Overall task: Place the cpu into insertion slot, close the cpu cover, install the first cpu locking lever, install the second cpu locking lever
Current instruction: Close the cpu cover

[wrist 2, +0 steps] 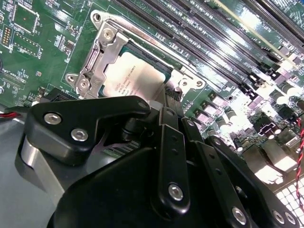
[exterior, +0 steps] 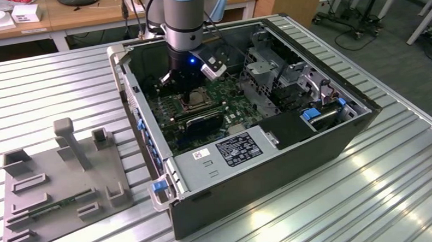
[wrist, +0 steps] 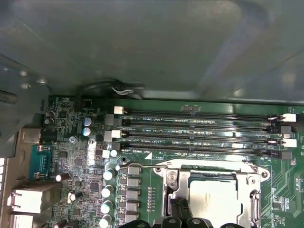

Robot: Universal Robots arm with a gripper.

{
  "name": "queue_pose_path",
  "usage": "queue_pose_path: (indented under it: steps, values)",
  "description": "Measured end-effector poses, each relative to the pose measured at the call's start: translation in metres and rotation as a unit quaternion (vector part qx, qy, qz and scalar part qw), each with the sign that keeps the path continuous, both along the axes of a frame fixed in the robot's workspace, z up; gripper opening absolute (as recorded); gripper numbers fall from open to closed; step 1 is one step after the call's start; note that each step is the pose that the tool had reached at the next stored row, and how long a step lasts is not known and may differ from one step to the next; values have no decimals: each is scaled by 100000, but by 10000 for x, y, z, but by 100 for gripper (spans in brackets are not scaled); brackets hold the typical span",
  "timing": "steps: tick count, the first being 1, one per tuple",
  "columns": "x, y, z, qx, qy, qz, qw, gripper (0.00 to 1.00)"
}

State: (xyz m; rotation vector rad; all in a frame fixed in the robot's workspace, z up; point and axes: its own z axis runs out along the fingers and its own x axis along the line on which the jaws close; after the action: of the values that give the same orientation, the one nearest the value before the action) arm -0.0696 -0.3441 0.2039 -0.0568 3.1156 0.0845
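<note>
The cpu (wrist 2: 129, 75) (wrist: 212, 199) lies flat in the insertion slot (exterior: 194, 99) on the green board inside the open computer case. The silvery cpu cover (wrist 2: 101, 53) (wrist: 173, 183) is down over it, framing the chip's metal top. A thin lever rod (wrist: 142, 167) (wrist 2: 147, 40) runs along the socket's side next to the memory slots. My gripper (wrist 2: 172, 95) (wrist: 180, 209) (exterior: 176, 78) hangs just above one edge of the socket, shut, with nothing held. Its black body hides part of the socket in the second wrist view.
Several long black memory slots (wrist: 199, 133) run beside the socket. The case walls (exterior: 131, 97) and a drive cage (exterior: 287, 79) close in around the board. A grey fixture plate (exterior: 58, 182) lies on the ribbed metal table at the exterior view's left.
</note>
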Motion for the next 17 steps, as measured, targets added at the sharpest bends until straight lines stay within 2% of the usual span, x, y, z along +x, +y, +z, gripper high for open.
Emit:
queue_pose_path:
  steps: [5,17]
  values:
    - [0,0,-29,4,-1,3,100000,11]
    - [-1,-1,-43,-13,9,-1,100000,11]
